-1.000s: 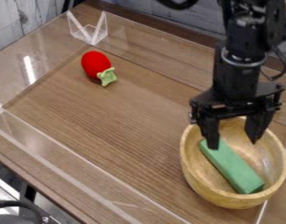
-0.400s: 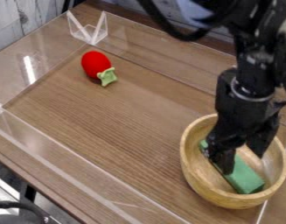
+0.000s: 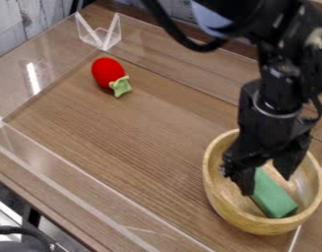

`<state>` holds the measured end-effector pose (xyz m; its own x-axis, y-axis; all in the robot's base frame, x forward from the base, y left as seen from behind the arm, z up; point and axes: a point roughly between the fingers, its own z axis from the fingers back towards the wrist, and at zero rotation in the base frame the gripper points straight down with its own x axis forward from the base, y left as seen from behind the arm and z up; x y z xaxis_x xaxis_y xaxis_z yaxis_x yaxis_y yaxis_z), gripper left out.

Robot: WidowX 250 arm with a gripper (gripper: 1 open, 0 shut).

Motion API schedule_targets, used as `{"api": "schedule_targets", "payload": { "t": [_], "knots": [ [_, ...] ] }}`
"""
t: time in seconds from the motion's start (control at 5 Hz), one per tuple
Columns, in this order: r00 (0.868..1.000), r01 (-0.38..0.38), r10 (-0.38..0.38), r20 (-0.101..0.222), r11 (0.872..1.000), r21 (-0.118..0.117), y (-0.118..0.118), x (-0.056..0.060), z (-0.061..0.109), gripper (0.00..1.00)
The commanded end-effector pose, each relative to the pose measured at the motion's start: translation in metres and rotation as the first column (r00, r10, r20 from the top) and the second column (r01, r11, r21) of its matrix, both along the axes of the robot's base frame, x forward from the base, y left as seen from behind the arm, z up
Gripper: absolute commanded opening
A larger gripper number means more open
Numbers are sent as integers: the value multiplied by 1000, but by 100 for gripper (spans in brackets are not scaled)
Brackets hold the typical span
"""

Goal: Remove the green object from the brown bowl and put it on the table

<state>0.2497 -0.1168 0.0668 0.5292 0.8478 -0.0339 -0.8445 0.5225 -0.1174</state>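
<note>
The brown bowl point(image 3: 234, 207) sits at the table's front right corner. Inside it lies the green object point(image 3: 274, 196), a flat light green block, its upper end hidden behind my arm. My gripper point(image 3: 269, 177) points straight down into the bowl with its black fingers point(image 3: 237, 178) spread open on either side of the block. Nothing is held; I cannot tell whether the fingertips touch the block. The table point(image 3: 137, 148) is brown wood grain.
A red strawberry toy point(image 3: 109, 74) with a green leafy top lies at the back left of the table. Clear plastic walls point(image 3: 32, 153) run along the table's edges, with a folded clear piece point(image 3: 97, 32) at the back.
My gripper has sunk a little into the bowl and rolled about its own axis, so its open fingers now straddle the green block. The block and bowl have not moved.
</note>
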Motion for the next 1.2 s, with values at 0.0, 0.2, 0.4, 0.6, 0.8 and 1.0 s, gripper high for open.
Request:
{"api": "schedule_targets", "payload": {
  "t": [0.0, 0.2, 0.4, 0.6, 0.8, 1.0],
  "knots": [
    [998, 38, -38, 55, 999, -11, 4, 4, 11, 100],
    [997, 46, -45, 62, 999, -4, -3, 6, 10, 100],
    [996, 53, -53, 70, 999, 1, -10, 7, 10, 100],
    [992, 103, -103, 77, 995, 5, -16, 8, 14, 100],
    [987, 140, -141, 81, 990, 13, -19, 9, 17, 100],
    [984, 160, -161, 83, 987, 18, -21, 8, 20, 100]
  ]
}}
